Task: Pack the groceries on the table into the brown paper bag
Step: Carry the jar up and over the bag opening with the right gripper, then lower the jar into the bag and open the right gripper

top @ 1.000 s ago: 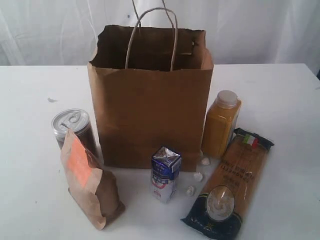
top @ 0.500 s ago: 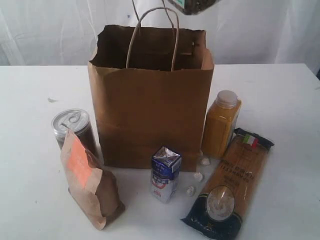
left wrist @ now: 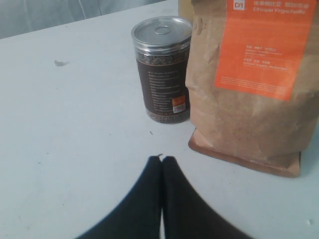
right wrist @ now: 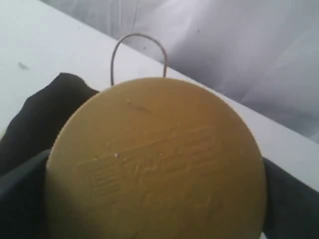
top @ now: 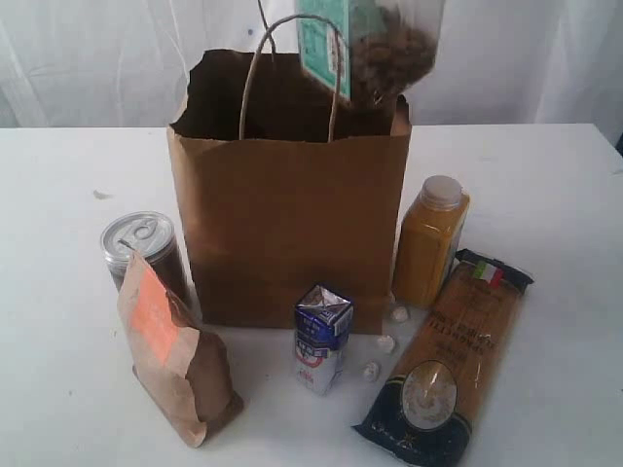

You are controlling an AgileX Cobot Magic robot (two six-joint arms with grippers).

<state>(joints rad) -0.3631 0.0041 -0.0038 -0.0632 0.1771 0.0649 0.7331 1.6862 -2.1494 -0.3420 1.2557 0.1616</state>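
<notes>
A clear jar (top: pixel 375 44) with a teal label and brown contents hangs upright just above the open mouth of the brown paper bag (top: pixel 292 224), on its right side. Its yellow lid (right wrist: pixel 159 159) fills the right wrist view, where my right gripper (right wrist: pixel 159 179) holds it with black fingers (right wrist: pixel 30 139) on both sides. On the table (top: pixel 545 175) stand the silver-topped can (top: pixel 141 243), the kraft pouch (top: pixel 175 350), the carton (top: pixel 321 336) and the juice bottle (top: pixel 430 241). The pasta packet (top: pixel 453 360) lies flat. My left gripper (left wrist: pixel 162 159) is shut and empty, low over the table before the can (left wrist: pixel 162 69) and pouch (left wrist: pixel 249 84).
A few small white lumps (top: pixel 386 342) lie between the carton and the pasta packet. The bag's twisted loop handle (top: pixel 292 68) stands up beside the jar. White curtains hang behind the table.
The jar has come down from above the exterior view to just over the bag's mouth. Everything on the table is where it was.
</notes>
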